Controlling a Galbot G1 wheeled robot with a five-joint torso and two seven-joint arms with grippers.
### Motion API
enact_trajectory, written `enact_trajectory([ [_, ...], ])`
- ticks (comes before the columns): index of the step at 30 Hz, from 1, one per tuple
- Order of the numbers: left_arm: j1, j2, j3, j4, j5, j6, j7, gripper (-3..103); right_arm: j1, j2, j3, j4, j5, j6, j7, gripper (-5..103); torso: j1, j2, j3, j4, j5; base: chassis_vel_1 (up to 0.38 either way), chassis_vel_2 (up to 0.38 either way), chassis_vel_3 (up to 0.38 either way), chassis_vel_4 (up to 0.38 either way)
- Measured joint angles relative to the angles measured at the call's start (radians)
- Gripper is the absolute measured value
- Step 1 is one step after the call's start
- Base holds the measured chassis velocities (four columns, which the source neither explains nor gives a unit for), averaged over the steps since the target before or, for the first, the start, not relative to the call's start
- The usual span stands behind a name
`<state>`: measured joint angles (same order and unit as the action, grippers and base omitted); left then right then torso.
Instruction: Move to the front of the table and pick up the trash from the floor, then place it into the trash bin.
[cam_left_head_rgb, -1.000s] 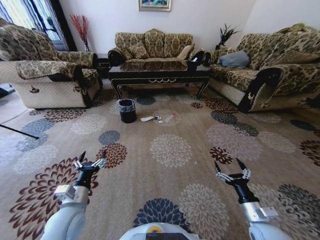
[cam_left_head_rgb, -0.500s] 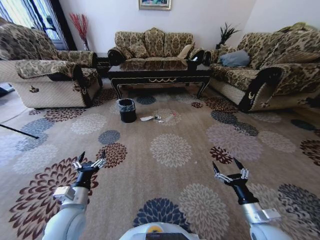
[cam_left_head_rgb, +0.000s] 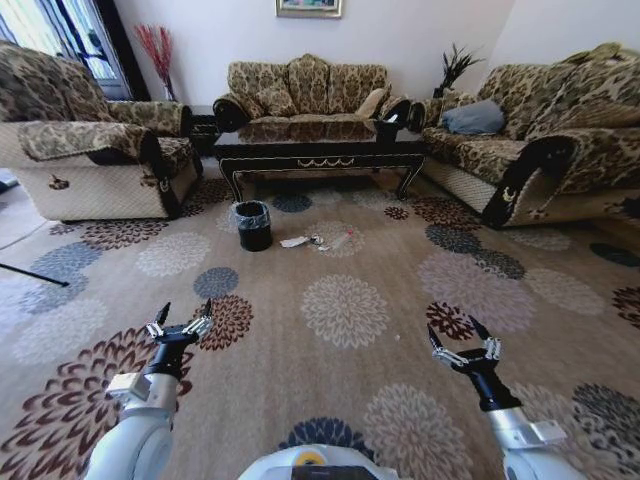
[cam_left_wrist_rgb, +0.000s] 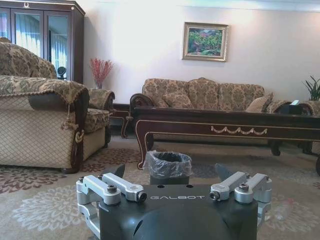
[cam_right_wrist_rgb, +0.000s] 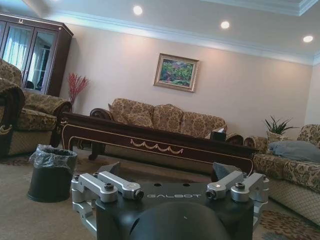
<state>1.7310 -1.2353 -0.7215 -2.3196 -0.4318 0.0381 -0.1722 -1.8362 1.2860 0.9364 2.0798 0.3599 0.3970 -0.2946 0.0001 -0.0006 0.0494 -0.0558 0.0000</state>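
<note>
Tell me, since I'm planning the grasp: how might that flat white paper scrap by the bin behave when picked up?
The paper scrap lies flat on the carpet beside the trash bin, so it is probably light and floppy. With little edge raised, fingertips may slide over it or push it along. It looks unlikely to roll.

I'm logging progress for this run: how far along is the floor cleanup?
Nothing is picked up yet. The small white-and-silvery trash lies on the beige flower-patterned carpet before the glossy dark wood table, beside the small black bag-lined bin. Left gripper and right gripper are open, empty, well short of it. The rest of the approach, the pickup and the binning remain.
</note>
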Motion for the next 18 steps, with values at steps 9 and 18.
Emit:
enact_trajectory([
  [9,0.001,-0.003,-0.007,0.007,-0.004,-0.008,0.0,100,0.002,-0.001,-0.005,0.002,-0.003,-0.008,-0.003,100,0.0,0.0,0.0,0.0,0.0,-0.073,0.062,0.077,-0.059],
  [18,-0.006,-0.003,-0.005,0.011,-0.007,-0.009,0.0,100,-0.002,-0.002,0.0,0.005,0.001,-0.009,-0.02,100,0.0,0.0,0.001,0.0,0.0,-0.079,0.082,0.081,-0.067],
])
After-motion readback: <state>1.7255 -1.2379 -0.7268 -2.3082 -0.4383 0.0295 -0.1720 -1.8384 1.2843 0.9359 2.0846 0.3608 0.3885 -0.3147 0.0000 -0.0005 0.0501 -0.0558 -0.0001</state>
